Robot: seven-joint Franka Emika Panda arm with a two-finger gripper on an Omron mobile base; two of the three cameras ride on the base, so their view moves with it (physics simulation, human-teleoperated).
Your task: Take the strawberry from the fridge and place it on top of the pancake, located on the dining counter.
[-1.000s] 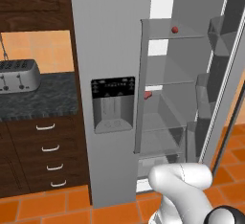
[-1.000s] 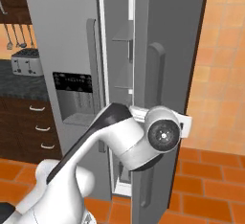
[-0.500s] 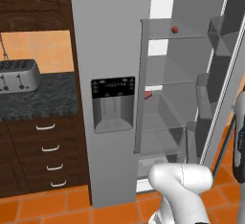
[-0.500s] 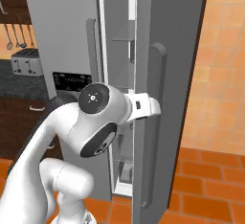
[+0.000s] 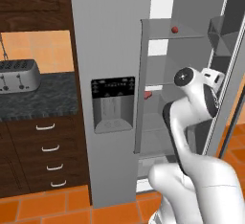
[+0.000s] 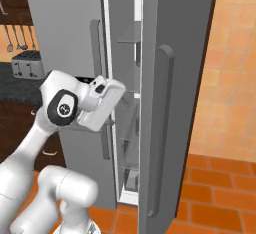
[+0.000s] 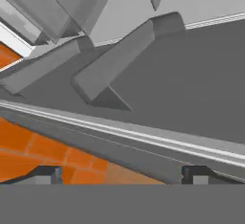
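While the fridge (image 5: 115, 74) stands with its right-hand door (image 6: 172, 103) swung open, grey shelves show inside the open compartment. On the top shelf (image 5: 174, 36) sits one small dark-red strawberry (image 5: 175, 29), alone near the middle of that shelf. Two shelves lower, at the left edge of the compartment just beside the closed door, a second small red thing (image 5: 148, 94) shows (too small and half hidden to name with confidence). The lower shelves look bare from the left base view.

On the closed left door is a black water-dispenser panel (image 5: 113, 104), level with that second red thing. Left of the fridge runs a dark-wood cabinet with four white drawer handles (image 5: 50, 153) under a black speckled surface (image 5: 38, 96), which carries one silver toaster (image 5: 19, 76). Several utensils (image 6: 19, 38) hang on the wall above it. Orange floor tiles (image 5: 43, 206) lie in front of the fridge.

The white arm rises in front of the open compartment, its wrist (image 5: 198, 91) below the strawberry and partly covering the middle shelves. In the hand view the gripper (image 7: 125, 174) faces grey door bins and an edge of the fridge, with orange floor beyond; its two dark fingers (image 7: 48, 174) stand wide apart, holding nothing.
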